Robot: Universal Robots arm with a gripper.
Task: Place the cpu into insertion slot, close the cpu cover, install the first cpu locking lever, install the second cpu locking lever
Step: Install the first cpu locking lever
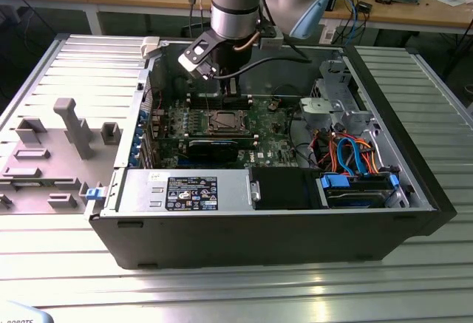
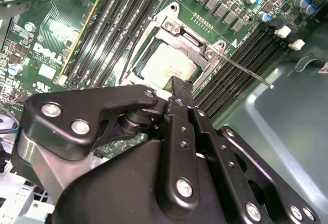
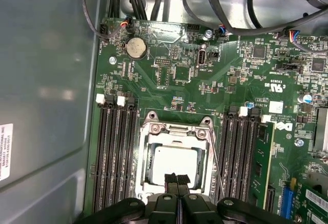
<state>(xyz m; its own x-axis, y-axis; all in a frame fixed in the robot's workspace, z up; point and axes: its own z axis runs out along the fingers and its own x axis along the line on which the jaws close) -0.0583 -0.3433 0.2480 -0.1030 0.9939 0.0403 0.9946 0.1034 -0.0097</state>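
While the arm reaches down into the open computer case [image 1: 266, 242] in the exterior view, the gripper [image 3: 177, 179] is right over the motherboard [image 3: 179, 80], and its two black fingers are pressed together with nothing between them. In the first wrist view the tips sit at one edge of the insertion slot [image 1: 225, 122], between the banks of long memory slots [image 3: 115, 157] on either side. And there's the cpu [image 3: 174, 161], its pale metal top lying flat inside the socket. The cpu cover [image 3: 177, 130] is down around it, silver frame all round, chip showing through the window. Whether the fingertips actually touch the frame or hover just above it, I cannot tell. Over in the second wrist view, one thin wire locking lever [image 2: 246, 70] juts free from the socket's corner, angling out over the memory slots, not latched
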